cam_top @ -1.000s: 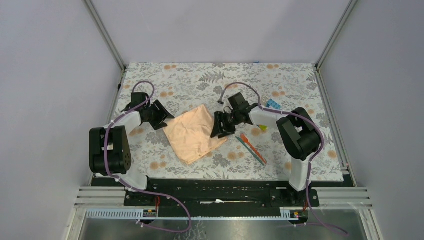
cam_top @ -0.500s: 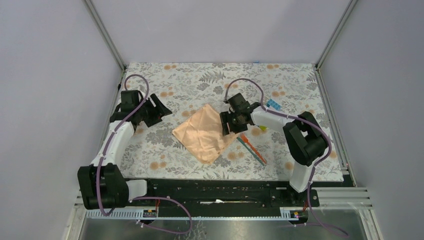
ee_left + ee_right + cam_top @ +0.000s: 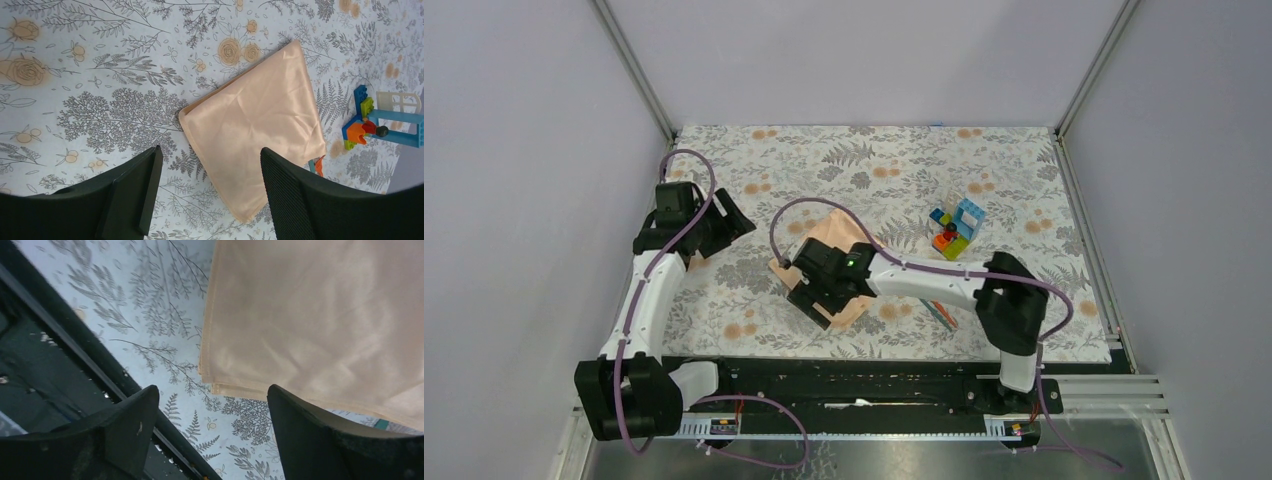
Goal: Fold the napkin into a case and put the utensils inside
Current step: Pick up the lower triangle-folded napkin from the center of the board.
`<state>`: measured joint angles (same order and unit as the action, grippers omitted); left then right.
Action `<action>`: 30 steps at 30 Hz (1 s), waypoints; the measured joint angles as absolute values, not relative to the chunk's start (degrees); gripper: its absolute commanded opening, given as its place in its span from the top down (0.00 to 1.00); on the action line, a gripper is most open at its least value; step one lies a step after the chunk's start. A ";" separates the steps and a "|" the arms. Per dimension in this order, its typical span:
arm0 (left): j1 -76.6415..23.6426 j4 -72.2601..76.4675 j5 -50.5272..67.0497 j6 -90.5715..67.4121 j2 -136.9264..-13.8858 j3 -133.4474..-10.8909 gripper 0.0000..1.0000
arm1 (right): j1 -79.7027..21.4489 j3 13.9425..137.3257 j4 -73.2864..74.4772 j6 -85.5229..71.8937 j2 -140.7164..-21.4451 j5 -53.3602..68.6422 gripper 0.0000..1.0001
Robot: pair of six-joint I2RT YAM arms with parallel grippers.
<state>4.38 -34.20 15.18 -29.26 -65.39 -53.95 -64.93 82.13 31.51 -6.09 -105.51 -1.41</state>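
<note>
Right hand (image 3: 212, 396) and left hand (image 3: 211, 152) both gape empty near the glossy, square-folded peach satin napkin (image 3: 255, 130).

From above, the right gripper (image 3: 810, 296) and its arm (image 3: 924, 284) cover most of the napkin (image 3: 816, 234), leaving only its far corner and a strip at the near edge, and the utensils (image 3: 945, 316) show just their near ends beside that arm, one teal and one orange. In the left wrist view only an orange tip (image 3: 319, 164) and a teal tip poke past the cloth, the rest behind a finger (image 3: 305, 200) of the left gripper (image 3: 211, 152). The right wrist view cuts the napkin at its top and right edges.
</note>
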 measured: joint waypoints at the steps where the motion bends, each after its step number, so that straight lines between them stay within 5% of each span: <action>1: 4.45 -34.35 15.00 -29.04 -65.17 -53.95 0.23 | -65.04 82.30 32.53 -5.76 -106.98 -1.43 0.25; 23: 5.23 -34.13 15.29 -28.25 -64.60 -52.93 0.22 | -64.73 87.46 37.74 -5.19 -119.44 0.16 0.37; 30: 6.20 -34.15 15.42 -27.77 -64.60 -52.84 0.22 | -64.90 86.37 36.60 -5.82 -119.28 -3.22 0.69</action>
<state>6.20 -34.15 15.42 -27.77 -64.60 -52.84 -64.90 86.37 36.60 -5.82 -119.28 -3.22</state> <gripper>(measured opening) 0.776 0.445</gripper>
